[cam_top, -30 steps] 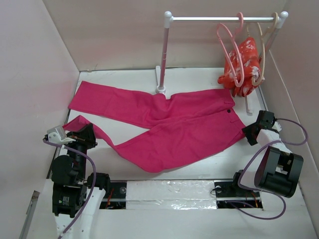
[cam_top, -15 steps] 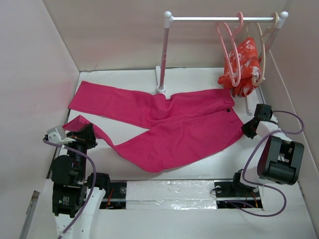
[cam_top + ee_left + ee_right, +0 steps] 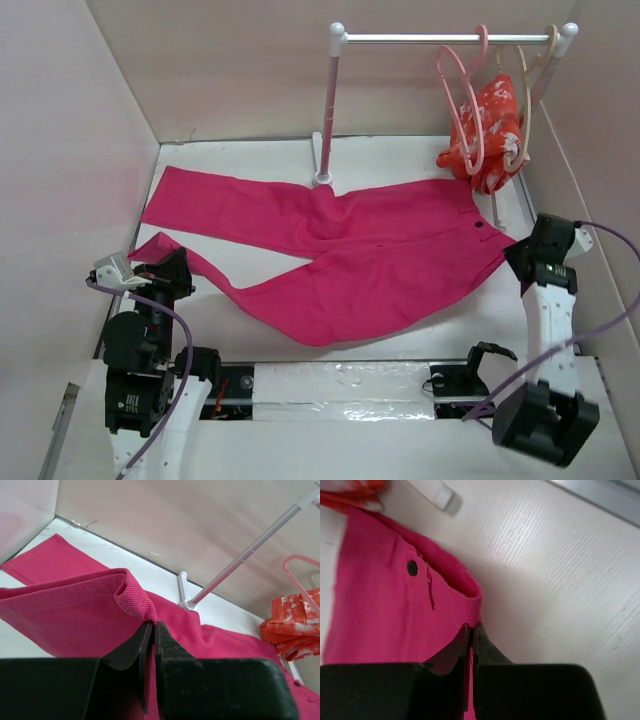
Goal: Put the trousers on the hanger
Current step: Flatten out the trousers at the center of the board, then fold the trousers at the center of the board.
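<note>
Nearest, left claw (image 3: 152, 625): jaws pressed together on a raised fold of one trouser-leg hem, at the near left of the worktop (image 3: 250, 158).
Right claw (image 3: 471, 626): jaws pinched on the waistband corner, just beside the dark button (image 3: 412, 568), at the right side.
Trousers (image 3: 350, 250): spread flat across the worktop, with both legs running left and the waistband to the right. One hem and the waistband corner are gripped; the middle rests on the surface.
Step in hand: judged to be pulling the cloth taut between the two claws to straighten it on the worktop.
How to do it well: draw both claws apart and level so the cloth comes taut as one span without twisting. Both pinches are thin edge grips, so a slow, even pull is safer than a jerk. Only one leg's hem is held, so the far leg will likely trail and needs room.
Rack post (image 3: 328, 110): stands upright with its foot right at the trousers' far edge. Lifted cloth could catch on it, so the path should stay on the near side.
Hanger (image 3: 465, 100): light pink with nothing on it, hooked on the rail (image 3: 440, 38) at the far right. It is well apart from the left claw and nearer the right one.
Patterned garment (image 3: 495, 125): red-orange, hanging just beside the hanger. It is easily knocked, so approach from the left.
</note>
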Controlling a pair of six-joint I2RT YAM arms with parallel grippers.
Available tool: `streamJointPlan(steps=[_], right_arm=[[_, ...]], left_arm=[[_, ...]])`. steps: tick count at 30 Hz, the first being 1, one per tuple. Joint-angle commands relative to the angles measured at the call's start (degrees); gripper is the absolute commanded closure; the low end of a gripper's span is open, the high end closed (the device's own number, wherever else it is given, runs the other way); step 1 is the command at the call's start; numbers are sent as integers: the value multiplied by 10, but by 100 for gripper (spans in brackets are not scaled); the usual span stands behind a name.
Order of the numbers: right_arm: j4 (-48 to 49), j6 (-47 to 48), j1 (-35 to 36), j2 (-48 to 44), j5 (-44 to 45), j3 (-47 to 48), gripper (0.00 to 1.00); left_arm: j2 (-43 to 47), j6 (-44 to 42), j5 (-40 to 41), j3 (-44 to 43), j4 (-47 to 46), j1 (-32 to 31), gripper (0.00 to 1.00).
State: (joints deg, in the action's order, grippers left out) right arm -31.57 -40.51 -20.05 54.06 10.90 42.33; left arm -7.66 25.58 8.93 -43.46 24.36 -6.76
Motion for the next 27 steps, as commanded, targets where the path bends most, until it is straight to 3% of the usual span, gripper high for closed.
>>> streamJointPlan(steps=[1, 5, 13, 17, 20, 23, 27], right_arm=[[-73, 1, -10, -103, 70, 64, 100], [-130, 20, -10, -190, 96, 116, 100], [-225, 81, -10, -251, 112, 192, 100], [-250, 90, 26, -250, 152, 201, 100], [-235, 98, 26, -256, 108, 167, 100], [-215, 101, 26, -246, 91, 159, 100], [-184, 105, 26, -220, 63, 152, 100]], left_arm=[[-9, 2, 13, -7, -34, -4, 100], [-14, 19, 39, -31, -14, -4, 100], [-28, 19, 121, -120, 23, -4, 100], [-12, 80, 165, -91, 37, -4, 100], [-9, 119, 127, -41, 15, -4, 100], [-58, 157, 106, 2, -19, -4, 100], [-185, 199, 102, -4, -54, -4, 100]])
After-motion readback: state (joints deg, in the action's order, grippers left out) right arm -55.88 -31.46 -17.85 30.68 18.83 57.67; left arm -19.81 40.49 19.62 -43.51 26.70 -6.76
